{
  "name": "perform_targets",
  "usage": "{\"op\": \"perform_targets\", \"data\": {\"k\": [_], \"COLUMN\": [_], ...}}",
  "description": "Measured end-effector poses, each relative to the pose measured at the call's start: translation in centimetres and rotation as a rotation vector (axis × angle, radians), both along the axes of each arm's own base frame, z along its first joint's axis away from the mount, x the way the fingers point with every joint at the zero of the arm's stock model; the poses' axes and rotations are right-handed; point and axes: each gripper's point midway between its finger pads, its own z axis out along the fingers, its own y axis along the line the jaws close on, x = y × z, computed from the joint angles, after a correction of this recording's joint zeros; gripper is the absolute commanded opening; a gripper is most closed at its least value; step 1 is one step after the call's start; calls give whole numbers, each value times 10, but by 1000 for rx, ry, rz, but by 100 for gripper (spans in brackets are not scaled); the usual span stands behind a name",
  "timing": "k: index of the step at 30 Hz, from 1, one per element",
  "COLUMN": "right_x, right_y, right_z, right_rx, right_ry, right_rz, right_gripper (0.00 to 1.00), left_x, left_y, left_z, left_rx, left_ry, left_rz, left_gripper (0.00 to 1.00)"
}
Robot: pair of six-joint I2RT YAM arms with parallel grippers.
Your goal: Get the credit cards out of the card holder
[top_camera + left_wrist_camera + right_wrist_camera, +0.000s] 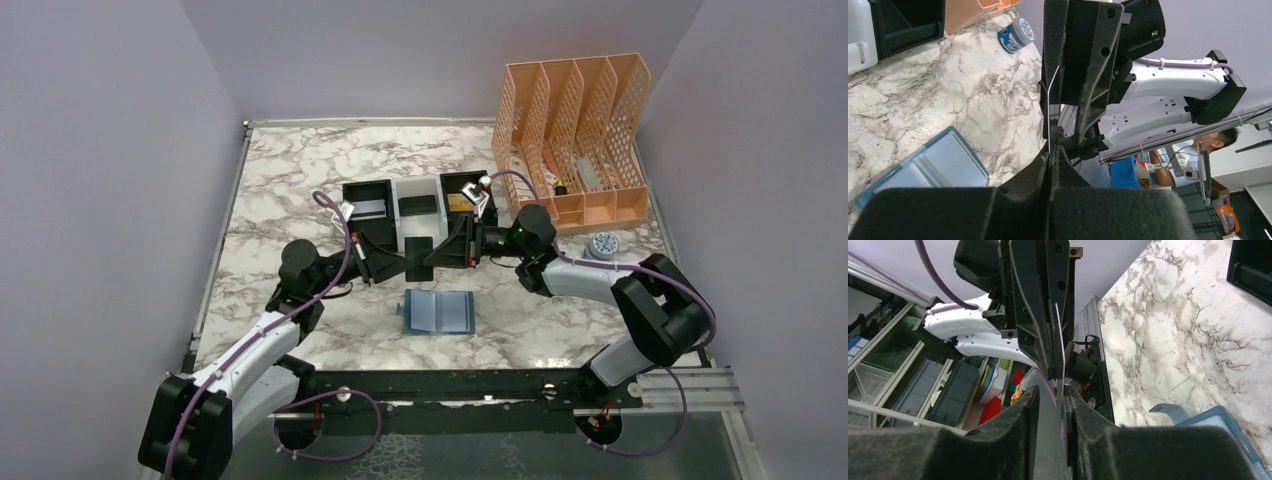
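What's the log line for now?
left end effector: gripping card | right end effector: open around card | card holder: lying open

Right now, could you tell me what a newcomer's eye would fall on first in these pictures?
The two arms meeting over the middle of the marble table: the left gripper is shut on a thin dark card, and the right gripper brackets its other end, jaws not yet clamped. Just nearer the bases the blue card holder lies open, and a peach file organiser stands at the far right.
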Motion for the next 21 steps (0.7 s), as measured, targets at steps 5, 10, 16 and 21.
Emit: {"op": "perform_targets", "data": {"k": [5, 10, 16, 21], "right_x": [0, 0, 1, 4], "right_y": [1, 2, 2, 4], "right_z": [-1, -2, -3, 2], "right_rx": [-3, -7, -9, -2], "right_ry": [12, 20, 31, 24], "right_rz": [1, 0, -5, -14], "right_gripper": [14, 14, 14, 14], "left_x": [-1, -3, -4, -5], "left_y": [0, 1, 1, 1], "left_z": [3, 3, 2, 5], "left_rx": [-6, -9, -12, -17], "left_ry": [-10, -11, -6, -15], "left_rz": [-1, -3, -3, -4], "left_gripper": [0, 0, 0, 0]}}
